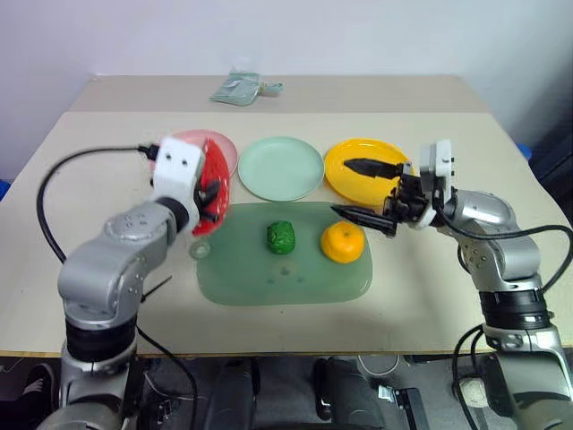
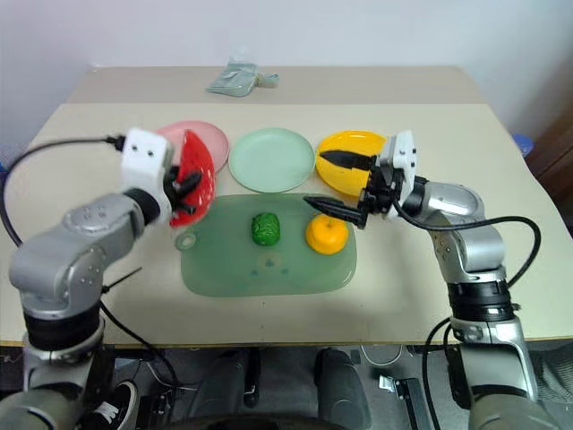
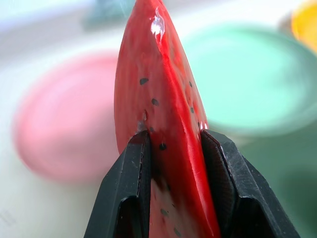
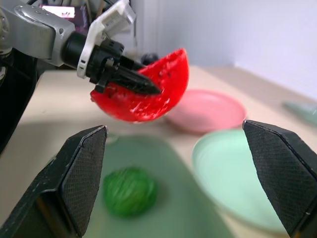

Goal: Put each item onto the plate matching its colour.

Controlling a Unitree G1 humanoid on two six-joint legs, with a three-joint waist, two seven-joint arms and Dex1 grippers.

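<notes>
My left gripper (image 1: 212,193) is shut on the red watermelon wedge (image 3: 153,74), which hangs in the air over the near rim of the pink plate (image 1: 224,145) and the mat's left end. The pale green plate (image 1: 280,167) and the yellow plate (image 1: 358,148) stand in a row to the right of the pink one. On the mat lie the bumpy dark-green lump (image 1: 280,236) and the round orange (image 1: 343,243). My right gripper (image 1: 340,186) is open and holds nothing, hovering sideways just above and behind the orange, at the yellow plate's near left edge.
The large translucent green mat (image 1: 269,278) lies in front of the three plates. A crumpled greenish packet (image 1: 237,88) sits at the table's far side. A black cable (image 1: 54,179) loops off my left wrist. Bare tabletop lies to both sides of the mat.
</notes>
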